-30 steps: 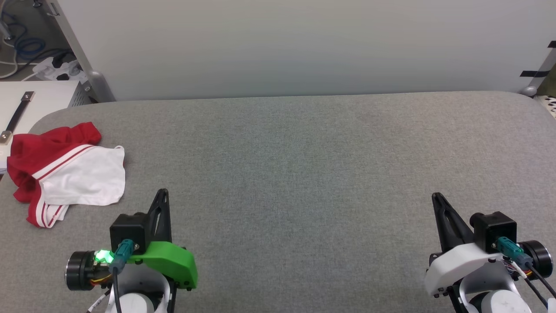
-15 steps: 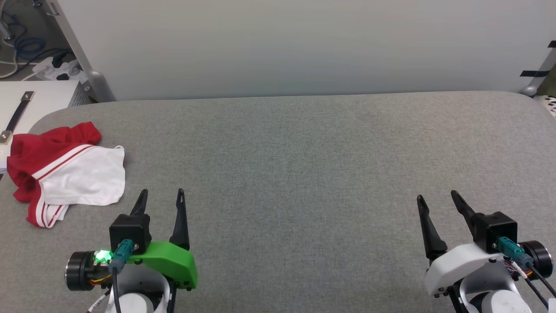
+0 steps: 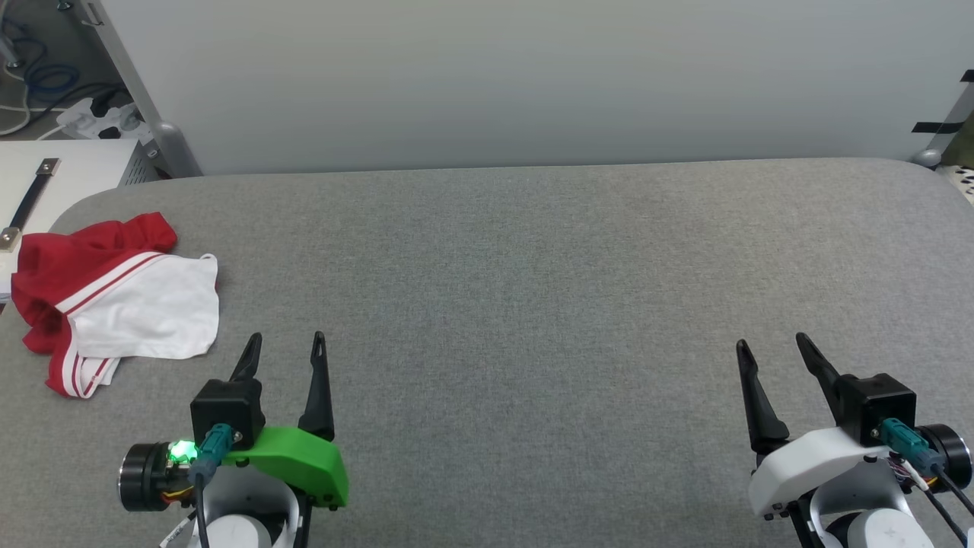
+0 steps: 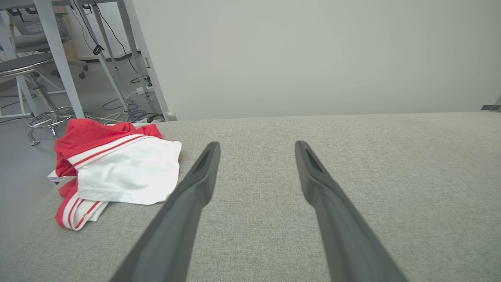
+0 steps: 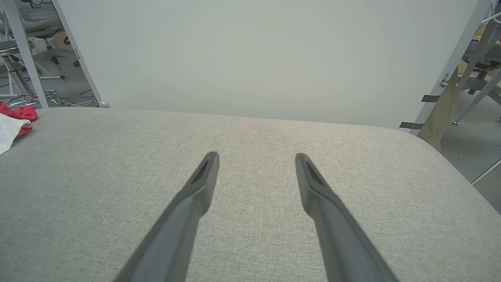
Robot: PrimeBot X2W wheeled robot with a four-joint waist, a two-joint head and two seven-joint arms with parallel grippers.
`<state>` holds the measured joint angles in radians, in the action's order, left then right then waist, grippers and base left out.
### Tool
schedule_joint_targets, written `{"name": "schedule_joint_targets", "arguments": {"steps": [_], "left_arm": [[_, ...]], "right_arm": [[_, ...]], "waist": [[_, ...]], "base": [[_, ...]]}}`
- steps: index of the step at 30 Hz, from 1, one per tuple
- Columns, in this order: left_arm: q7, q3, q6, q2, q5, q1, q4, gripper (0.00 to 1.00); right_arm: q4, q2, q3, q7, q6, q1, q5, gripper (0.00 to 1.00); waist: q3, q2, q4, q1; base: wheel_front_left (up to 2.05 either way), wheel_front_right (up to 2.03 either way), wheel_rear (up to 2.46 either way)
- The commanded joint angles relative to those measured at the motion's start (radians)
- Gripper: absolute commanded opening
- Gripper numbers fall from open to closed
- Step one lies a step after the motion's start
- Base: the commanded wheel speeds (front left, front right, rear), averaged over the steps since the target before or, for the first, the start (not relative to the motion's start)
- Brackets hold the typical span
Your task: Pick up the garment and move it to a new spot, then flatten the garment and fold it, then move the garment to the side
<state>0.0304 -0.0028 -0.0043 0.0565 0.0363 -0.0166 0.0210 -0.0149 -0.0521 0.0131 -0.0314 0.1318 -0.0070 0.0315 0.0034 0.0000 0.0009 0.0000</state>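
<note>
The garment (image 3: 114, 297) lies bunched at the far left edge of the grey table (image 3: 533, 289), red cloth under a white sleeve with red-and-white striped trim. In the left wrist view the garment (image 4: 117, 168) sits left of my fingers. A corner of the garment (image 5: 13, 119) shows at the left edge of the right wrist view. My left gripper (image 3: 286, 339) hovers open and empty near the table's front, just right of the garment. At the front right my right gripper (image 3: 770, 342) is open with nothing between its fingers.
A pale wall (image 3: 533, 76) rises behind the table. A white box with a dark strap (image 3: 46, 190) stands beyond the left edge, with cables and a power strip (image 3: 99, 114) on the floor. Table legs and a stool (image 4: 35, 70) stand left.
Both grippers went from shut to open a second ago and have stayed open. The garment has not moved.
</note>
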Motion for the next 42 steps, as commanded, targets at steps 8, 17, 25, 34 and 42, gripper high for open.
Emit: {"name": "schedule_joint_targets", "arguments": {"steps": [8, 17, 25, 34, 42], "left_arm": [[0.026, -0.009, 0.002, -0.001, 0.028, 0.008, 0.015, 1.0], [0.045, -0.011, 0.0, -0.002, 0.048, 0.007, 0.022, 1.0], [0.069, -0.013, -0.008, -0.002, 0.066, 0.011, -0.014, 1.0], [0.088, -0.021, -0.011, -0.003, 0.079, 0.019, -0.017, 1.0], [0.105, -0.032, -0.011, -0.003, 0.089, 0.021, 0.012, 1.0]], "right_arm": [[0.003, 0.0, 0.008, -0.028, 0.0, 0.008, 0.015, 1.0], [0.018, 0.001, 0.01, -0.046, 0.0, 0.009, 0.025, 1.0], [0.053, 0.001, 0.012, -0.071, 0.0, 0.013, 0.027, 1.0], [0.053, 0.001, 0.017, -0.089, -0.001, 0.022, 0.019, 1.0], [0.056, 0.001, 0.014, -0.105, -0.001, 0.022, 0.027, 1.0]], "waist": [[0.004, 0.0, 0.001, 0.0], [0.005, 0.0, 0.003, 0.0], [0.006, 0.0, 0.005, 0.0], [0.009, 0.0, 0.006, 0.0], [0.012, 0.0, 0.008, 0.0]], "base": [[0.0, 0.0, 0.0], [0.0, 0.0, 0.0], [0.0, 0.0, 0.0], [0.0, 0.0, 0.0], [0.0, 0.0, 0.0]]}}
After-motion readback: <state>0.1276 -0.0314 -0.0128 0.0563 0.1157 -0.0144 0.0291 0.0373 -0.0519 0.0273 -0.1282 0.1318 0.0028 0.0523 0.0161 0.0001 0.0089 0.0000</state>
